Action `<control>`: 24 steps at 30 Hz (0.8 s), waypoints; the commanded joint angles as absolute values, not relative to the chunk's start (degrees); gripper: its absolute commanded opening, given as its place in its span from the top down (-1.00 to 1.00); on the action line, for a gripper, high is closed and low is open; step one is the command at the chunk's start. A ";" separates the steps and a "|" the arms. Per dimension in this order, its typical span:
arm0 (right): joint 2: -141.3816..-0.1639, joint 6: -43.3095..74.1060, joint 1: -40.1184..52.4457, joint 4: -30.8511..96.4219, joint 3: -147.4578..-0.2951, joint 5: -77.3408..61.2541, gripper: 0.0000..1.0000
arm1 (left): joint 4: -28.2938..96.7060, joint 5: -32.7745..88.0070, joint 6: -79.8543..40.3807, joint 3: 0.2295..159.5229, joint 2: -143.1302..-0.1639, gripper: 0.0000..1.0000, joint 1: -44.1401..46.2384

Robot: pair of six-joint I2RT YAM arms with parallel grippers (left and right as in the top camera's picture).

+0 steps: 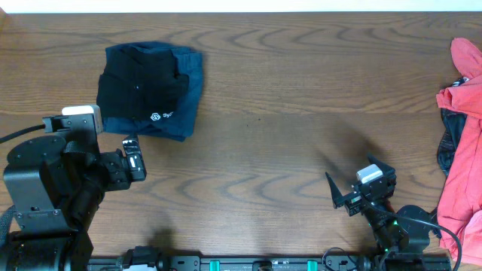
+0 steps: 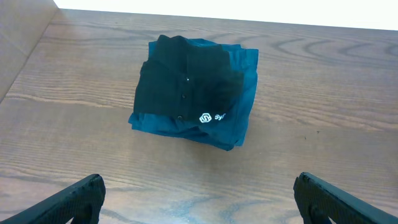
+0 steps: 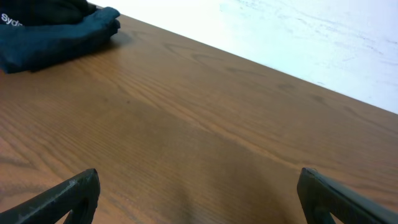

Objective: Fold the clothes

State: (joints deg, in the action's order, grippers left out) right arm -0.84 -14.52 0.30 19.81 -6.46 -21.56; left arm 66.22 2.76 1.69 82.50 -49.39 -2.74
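The clothes lie in two places. A folded black garment with a small white logo [image 1: 143,89] rests on a folded navy-blue piece [image 1: 192,79] at the back left of the table. In the left wrist view this stack [image 2: 193,93] sits ahead of my left gripper [image 2: 199,180], which is open and empty. My left gripper [image 1: 135,154] stands just in front of the stack, apart from it. My right gripper [image 1: 352,175] stands near the front right, open over bare wood [image 3: 200,175]. The stack's edge [image 3: 56,31] shows far off to its left.
A heap of coral-red clothes [image 1: 465,135] with a dark piece [image 1: 449,139] tucked in it lies at the table's right edge. The wooden table [image 1: 286,98] stretches between the stack and the heap. A white wall runs behind the table's far edge.
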 commanded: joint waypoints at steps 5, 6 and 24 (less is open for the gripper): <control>-0.30 -13.76 0.93 19.70 -6.00 -21.41 -0.98 | 66.24 2.52 1.63 82.37 -49.34 -0.96 -2.83; -0.30 -13.78 0.93 19.70 -6.00 -21.41 -0.99 | 66.24 2.52 1.63 82.37 -49.34 -0.96 -2.83; -0.30 -13.76 0.93 19.70 -6.00 -21.41 -0.99 | 57.78 5.06 1.87 78.67 -48.45 -0.96 -2.76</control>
